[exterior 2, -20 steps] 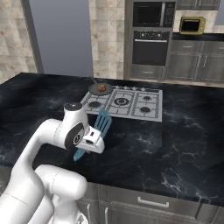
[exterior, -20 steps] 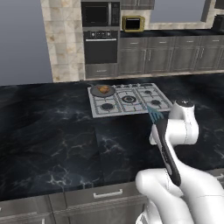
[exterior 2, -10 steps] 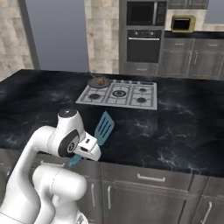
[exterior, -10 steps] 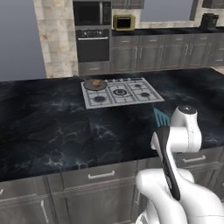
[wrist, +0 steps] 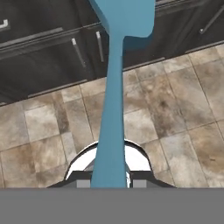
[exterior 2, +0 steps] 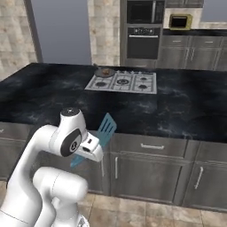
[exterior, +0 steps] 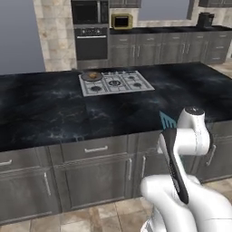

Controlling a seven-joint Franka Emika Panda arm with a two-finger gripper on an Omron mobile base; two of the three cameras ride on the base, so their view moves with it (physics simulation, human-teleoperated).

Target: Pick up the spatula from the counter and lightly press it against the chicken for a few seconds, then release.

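My gripper is shut on the handle of a blue spatula, whose flat blade points away from the hand, over dark cabinet fronts and tiled floor. In the right base view the spatula sticks up and to the right from the gripper, in front of the counter's edge. From the left base view just the spatula's blade peeks out beside the arm. The chicken lies in a small dark pan on the far left burner of the stove, well beyond the spatula.
The black marble counter stretches across both base views with grey drawers and cabinet doors below it. A wall oven and a row of back cabinets stand behind. Tiled floor lies under the hand.
The whole picture has shifted: the base has backed away from the counter, so cabinet fronts and floor now show. The spatula has stayed in the gripper throughout.
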